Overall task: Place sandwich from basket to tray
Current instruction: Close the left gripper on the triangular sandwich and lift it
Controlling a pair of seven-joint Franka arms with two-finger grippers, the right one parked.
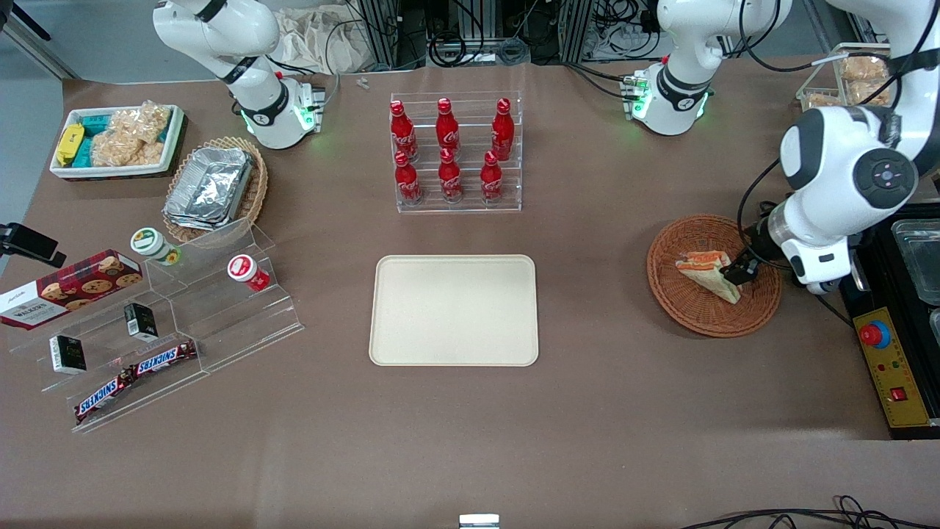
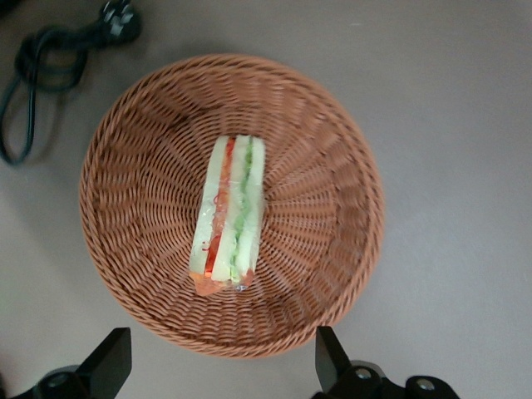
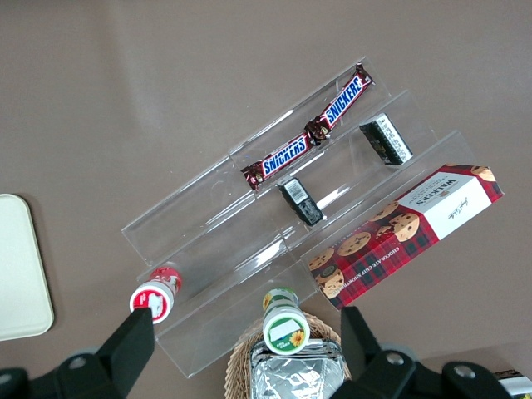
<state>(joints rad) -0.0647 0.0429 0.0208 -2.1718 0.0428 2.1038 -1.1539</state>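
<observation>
sandwich lying in the basket, gripper poised over it.
fingers spread wide, holding nothing. best to lower straight, straddle the wedge across its bread faces, pinch gently, then carry it to the bare tray.

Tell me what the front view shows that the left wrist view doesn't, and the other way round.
Only the front view shows the tray, bare, lying toward the parked arm's end from the basket, plus the rack of red bottles. Only the left wrist view shows the sandwich's red, orange and green filling layers edge-on and a black cable on the table beside the basket. Both show the sandwich lying in the basket, with the gripper over it.
</observation>
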